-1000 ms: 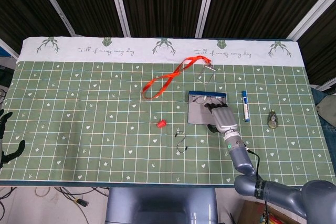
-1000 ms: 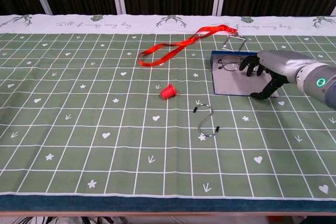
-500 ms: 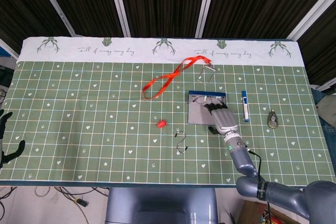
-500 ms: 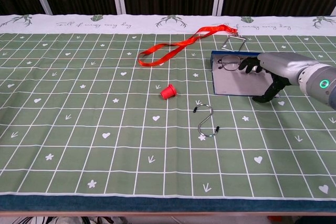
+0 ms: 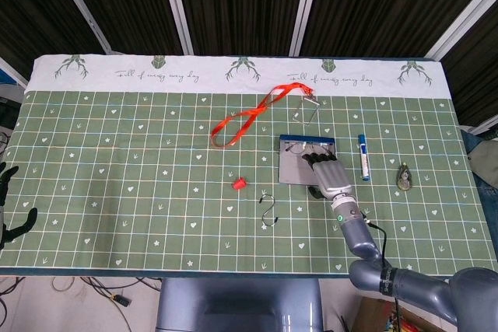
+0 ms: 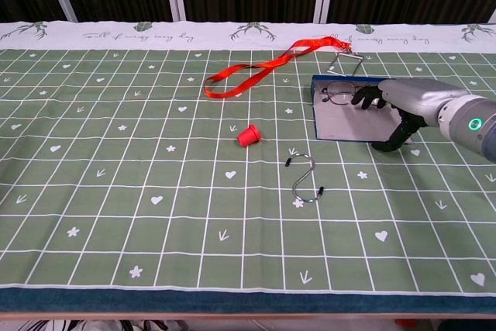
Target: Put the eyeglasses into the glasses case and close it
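On the right half of the table [image 6: 116, 191], the case [image 6: 345, 118] lies open and flat, and the glasses [image 6: 339, 94] sit in its far compartment, against the blue back rim. The right hand [image 6: 391, 102] is over the case; its dark fingertips [image 6: 363, 99] are loosely spread and reach the right end of the frame, the thumb hanging down at the case's near edge. Whether they pinch the frame or merely touch it I cannot tell. The left hand [image 5: 9, 207] shows only at the far left edge of the head view, off the table, fingers apart and holding nothing.

The glasses look light, thin-wired and easily bent (lenses smear and scratch too), so the bridge or the rim near a hinge is the better hold, not a temple arm. The case looks stiff and smooth; it may slide on the cloth, so closing is best done by lifting the near flap at its free edge.
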Motion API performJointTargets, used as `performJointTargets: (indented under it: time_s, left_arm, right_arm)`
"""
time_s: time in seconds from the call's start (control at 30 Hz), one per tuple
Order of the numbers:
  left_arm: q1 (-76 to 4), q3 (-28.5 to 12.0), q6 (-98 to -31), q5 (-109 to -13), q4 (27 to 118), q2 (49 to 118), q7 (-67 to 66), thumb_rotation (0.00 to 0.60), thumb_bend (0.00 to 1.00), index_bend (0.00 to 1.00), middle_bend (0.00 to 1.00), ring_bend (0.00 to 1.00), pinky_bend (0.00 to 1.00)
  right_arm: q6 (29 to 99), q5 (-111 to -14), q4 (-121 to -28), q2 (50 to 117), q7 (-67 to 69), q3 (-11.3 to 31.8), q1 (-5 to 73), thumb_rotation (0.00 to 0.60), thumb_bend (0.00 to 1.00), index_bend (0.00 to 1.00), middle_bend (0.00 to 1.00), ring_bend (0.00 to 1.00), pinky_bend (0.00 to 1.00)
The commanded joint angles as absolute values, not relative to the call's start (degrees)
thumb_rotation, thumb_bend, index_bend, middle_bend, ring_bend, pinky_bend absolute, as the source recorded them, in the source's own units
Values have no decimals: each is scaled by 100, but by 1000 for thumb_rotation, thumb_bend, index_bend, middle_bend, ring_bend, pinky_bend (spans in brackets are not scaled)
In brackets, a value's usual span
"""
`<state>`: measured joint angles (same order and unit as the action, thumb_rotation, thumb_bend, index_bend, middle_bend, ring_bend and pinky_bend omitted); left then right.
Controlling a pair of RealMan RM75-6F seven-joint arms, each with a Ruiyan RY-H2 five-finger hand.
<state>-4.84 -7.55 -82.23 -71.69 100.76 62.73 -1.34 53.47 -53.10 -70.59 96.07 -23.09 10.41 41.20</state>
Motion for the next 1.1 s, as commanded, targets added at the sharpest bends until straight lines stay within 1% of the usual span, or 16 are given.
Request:
performJointTargets:
  time_s: [0.03,0.4,0.5,0.67,0.77,0.87,1.1]
  left_arm:
    - [-484,-756,-8221,-7167,10078,6271,-132,600,350,99,0,0,0]
    - [-489,-750,-8192,-7159,10086,6254,-119,600,350,99,0,0,0]
    - [-489,-750,-8192,-7159,10088,6253,-123,600,350,99,0,0,0]
    - [-490,-748,-8185,-7153,10092,6250,-126,600,350,100,0,0,0]
    - [-493,-744,-8174,-7147,10095,6246,-136,600,351,101,0,0,0]
    - [-494,-746,-8171,-7143,10099,6243,-135,600,350,101,0,0,0]
    - [-496,-742,-8158,-7134,10105,6236,-135,600,351,101,0,0,0]
  right_arm:
    - [5336,-5312,-7043,9618,-2320,1047,4125,600,358,175,204,202,203]
    - [5307,-5297,-6990,9646,-2340,1098,4138,600,357,177,226,208,203]
    - [5294,-5295,-6979,9650,-2325,1106,4133,600,359,189,237,231,203]
    - [5294,-5319,-6983,9658,-2228,1149,4120,600,408,213,257,265,203]
    - [5299,-5350,-6978,9655,-2199,1163,4121,600,468,235,272,276,203]
    - [5311,-5388,-6993,9651,-2152,1182,4119,600,506,248,279,283,203]
    - [5347,-5476,-7026,9619,-2105,1208,4116,600,519,258,280,284,203]
